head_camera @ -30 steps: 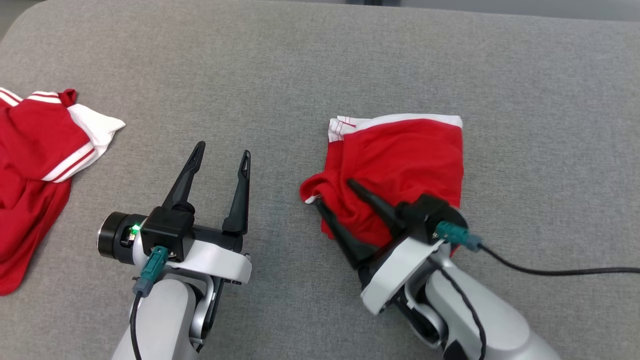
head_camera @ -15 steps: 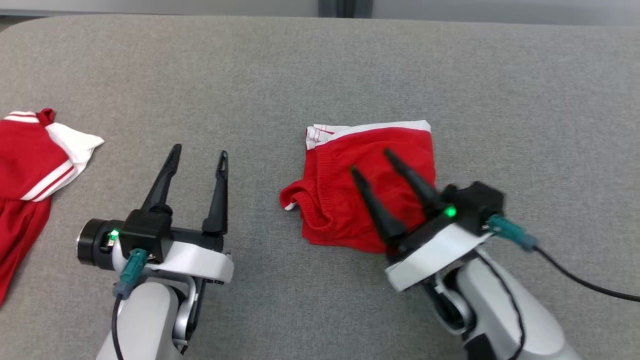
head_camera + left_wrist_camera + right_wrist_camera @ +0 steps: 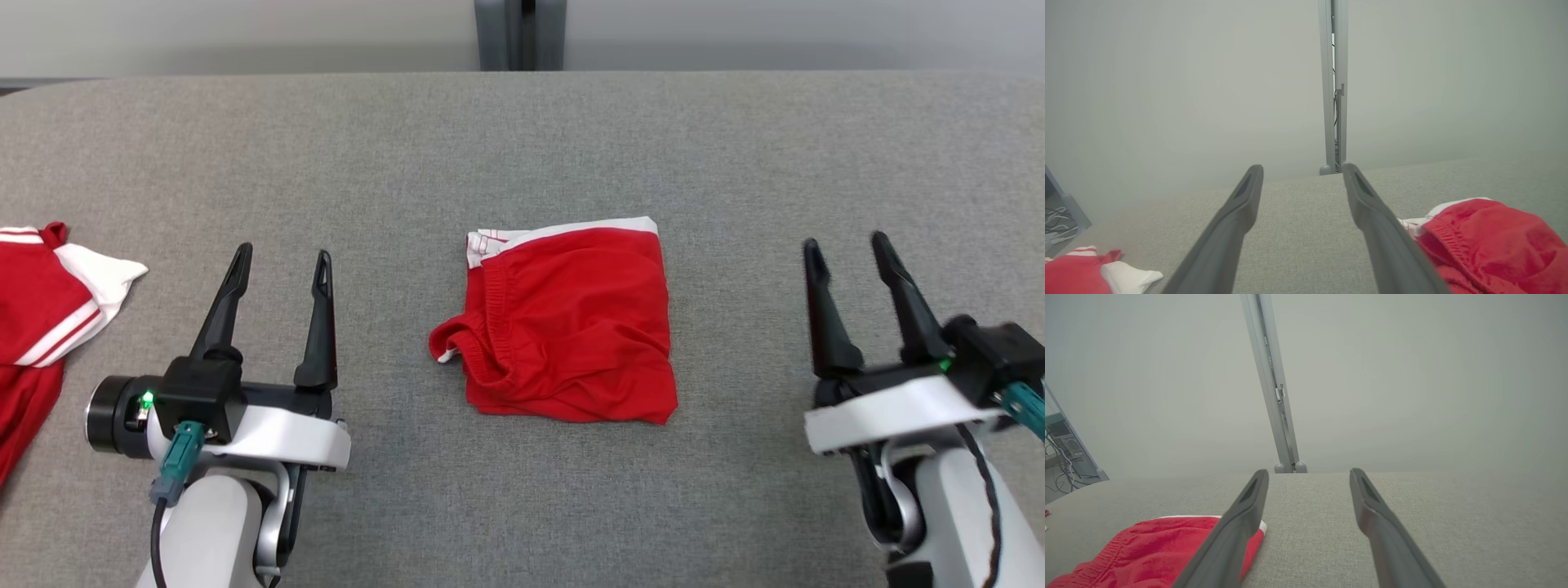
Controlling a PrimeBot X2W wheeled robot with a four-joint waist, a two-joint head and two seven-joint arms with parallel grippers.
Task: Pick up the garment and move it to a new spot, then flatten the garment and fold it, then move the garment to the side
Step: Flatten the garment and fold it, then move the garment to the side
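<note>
Head view: the folded red fabric garment with white trim [image 3: 563, 322] is lying between the left gripper [image 3: 283, 255] and right gripper [image 3: 845, 242], both hovering beside it with fingers spread and empty; folding appears done, the sideways move pending.

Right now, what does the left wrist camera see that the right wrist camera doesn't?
Left wrist view, not the right one: the left gripper, open, and a striped red shirt lying in the bottom left corner. Right wrist view, not the left one: the right gripper, open, and what looks like a computer box at the left edge. Both: the folded red shorts, the grey table and a grey post in front of the pale wall.
</note>
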